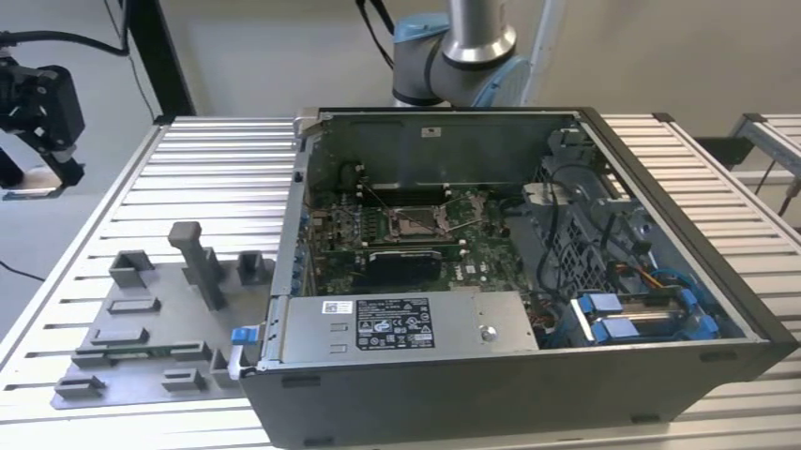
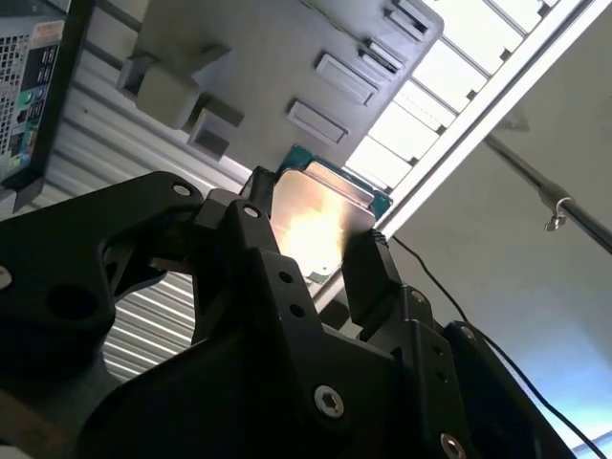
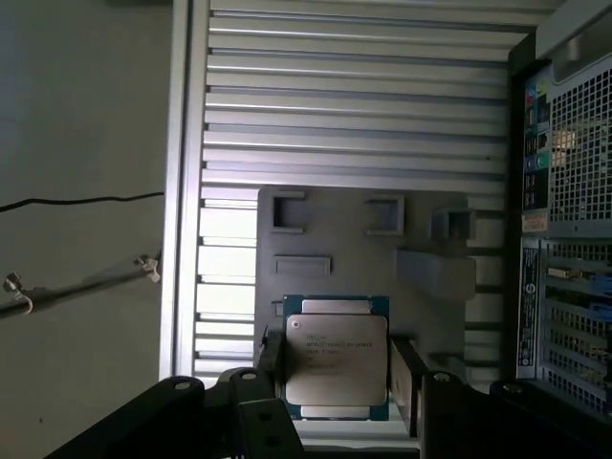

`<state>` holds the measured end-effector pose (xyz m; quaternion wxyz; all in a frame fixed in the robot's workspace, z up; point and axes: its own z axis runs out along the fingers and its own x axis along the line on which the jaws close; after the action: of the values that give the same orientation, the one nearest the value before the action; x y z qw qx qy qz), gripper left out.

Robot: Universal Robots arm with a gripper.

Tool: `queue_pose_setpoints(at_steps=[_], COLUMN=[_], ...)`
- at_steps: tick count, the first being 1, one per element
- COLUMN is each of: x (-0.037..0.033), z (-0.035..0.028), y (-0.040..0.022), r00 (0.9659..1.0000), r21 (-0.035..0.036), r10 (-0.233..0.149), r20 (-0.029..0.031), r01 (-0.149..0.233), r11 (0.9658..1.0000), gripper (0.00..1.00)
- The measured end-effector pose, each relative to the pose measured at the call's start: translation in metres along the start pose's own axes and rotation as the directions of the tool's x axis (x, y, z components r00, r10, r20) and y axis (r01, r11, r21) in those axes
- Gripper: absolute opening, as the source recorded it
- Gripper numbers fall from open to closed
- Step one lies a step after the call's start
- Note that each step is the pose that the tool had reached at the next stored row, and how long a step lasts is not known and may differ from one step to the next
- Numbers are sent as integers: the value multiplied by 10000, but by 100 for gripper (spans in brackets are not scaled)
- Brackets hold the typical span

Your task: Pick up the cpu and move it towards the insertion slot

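The cpu (image 3: 337,368) is a thin square chip with a silvery top face and a green rim. My gripper (image 3: 337,384) is shut on it, one black finger on each side edge. In the second wrist view the cpu (image 2: 311,229) glints between the same fingers of the gripper (image 2: 306,251). In the exterior view the gripper (image 1: 37,178) hangs high beyond the table's edge at the exterior view's left, with the cpu (image 1: 30,191) at its tips. The insertion slot (image 1: 414,222), a silver-framed socket on the green motherboard, lies inside the open case, far off toward the exterior view's right.
A grey plastic tray (image 1: 150,337) with recesses and upright blocks lies on the ribbed metal table (image 1: 213,178), beside the open computer case (image 1: 701,281). Cables and blue drive brackets (image 1: 626,314) fill the case's right side. The arm's base (image 1: 457,56) stands behind the case.
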<state>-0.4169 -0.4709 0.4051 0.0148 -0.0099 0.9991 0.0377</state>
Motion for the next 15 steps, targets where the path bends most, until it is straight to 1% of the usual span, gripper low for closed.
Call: queue_pose_setpoints(at_steps=[3, 10, 15], x=[-55, -152, -236], z=[1, 5, 7], y=[-1, -3, -5], r00=[10000, 10000, 10000], r21=[0, 0, 0], r10=[0, 1, 0], r20=[0, 1, 0], r01=[0, -1, 0], r11=[10000, 10000, 10000], gripper=[0, 0, 0])
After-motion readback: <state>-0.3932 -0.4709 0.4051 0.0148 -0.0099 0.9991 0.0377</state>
